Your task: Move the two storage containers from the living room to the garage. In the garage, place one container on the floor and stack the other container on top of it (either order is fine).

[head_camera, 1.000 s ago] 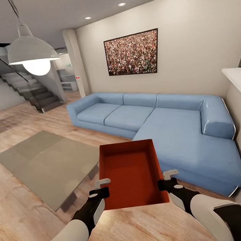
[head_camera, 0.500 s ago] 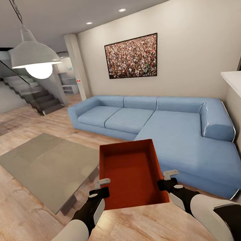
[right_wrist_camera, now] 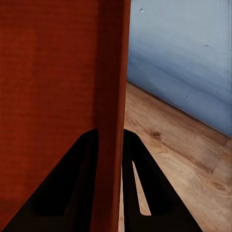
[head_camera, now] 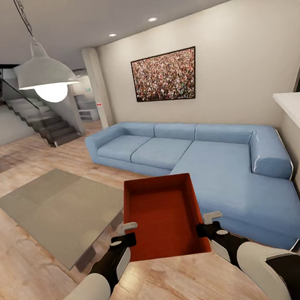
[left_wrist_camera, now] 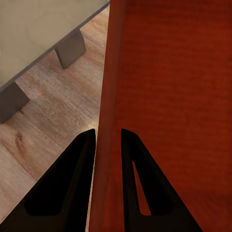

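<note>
1. Fingers [left_wrist_camera: 79,159] of our left gripper [head_camera: 127,233] pinch the left wall of the storage container [head_camera: 162,215], one finger inside it and one outside.
2. Our right gripper [head_camera: 207,223] pinches the opposite wall the same way, its fingers [right_wrist_camera: 133,164] straddling the thin orange-red edge.
3. We hold the container level between both arms, open top up, above the light wood plank floor [head_camera: 175,285] of the living room.
4. To the left we see a grey low table [head_camera: 58,209], its dark legs near the container's left wall.
5. Ahead and to the right we see the blue corner sofa [head_camera: 209,160] below a framed crowd picture [head_camera: 166,76].
6. A white pendant lamp [head_camera: 46,74] hangs upper left before the staircase [head_camera: 45,122].
</note>
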### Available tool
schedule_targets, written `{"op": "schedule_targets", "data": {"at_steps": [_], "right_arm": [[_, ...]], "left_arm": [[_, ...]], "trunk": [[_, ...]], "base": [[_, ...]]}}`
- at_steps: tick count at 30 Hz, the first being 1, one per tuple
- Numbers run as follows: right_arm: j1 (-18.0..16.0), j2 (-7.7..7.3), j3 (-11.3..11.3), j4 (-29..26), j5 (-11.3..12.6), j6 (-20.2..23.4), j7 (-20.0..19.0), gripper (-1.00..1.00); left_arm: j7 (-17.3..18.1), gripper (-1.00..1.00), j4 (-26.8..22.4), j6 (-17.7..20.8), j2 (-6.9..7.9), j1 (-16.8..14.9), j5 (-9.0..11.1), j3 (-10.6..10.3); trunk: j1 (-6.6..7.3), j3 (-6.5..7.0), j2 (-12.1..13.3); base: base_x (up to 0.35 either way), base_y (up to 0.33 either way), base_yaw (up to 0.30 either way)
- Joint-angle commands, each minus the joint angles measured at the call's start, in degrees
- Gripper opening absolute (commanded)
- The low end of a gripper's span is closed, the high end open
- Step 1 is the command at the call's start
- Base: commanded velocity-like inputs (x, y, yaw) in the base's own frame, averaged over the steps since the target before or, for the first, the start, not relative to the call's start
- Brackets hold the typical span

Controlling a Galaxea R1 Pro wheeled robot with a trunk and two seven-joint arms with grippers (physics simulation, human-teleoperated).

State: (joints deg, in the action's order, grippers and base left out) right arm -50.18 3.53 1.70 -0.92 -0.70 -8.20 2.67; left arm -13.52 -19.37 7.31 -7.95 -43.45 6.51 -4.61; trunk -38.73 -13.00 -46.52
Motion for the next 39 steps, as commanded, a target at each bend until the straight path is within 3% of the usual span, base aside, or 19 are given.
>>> {"op": "schedule_targets", "data": {"at_steps": [1, 39], "right_arm": [[-0.01, -0.02, -0.47, 0.13, 0.62, -0.23, 0.31, -1.00], [-0.01, -0.02, -0.47, 0.13, 0.62, -0.23, 0.31, -1.00]], "left_arm": [[-0.83, -1.00, -1.02, 0.52, 0.04, -0.06, -0.09, 2.37], [-0.83, -1.00, -1.02, 0.51, 0.04, -0.06, -0.09, 2.41]], "trunk": [[-0.01, 0.01, -0.06], [-0.01, 3.39, -0.06]], "base": [[0.000, 0.000, 0.000], [0.000, 0.000, 0.000]]}}
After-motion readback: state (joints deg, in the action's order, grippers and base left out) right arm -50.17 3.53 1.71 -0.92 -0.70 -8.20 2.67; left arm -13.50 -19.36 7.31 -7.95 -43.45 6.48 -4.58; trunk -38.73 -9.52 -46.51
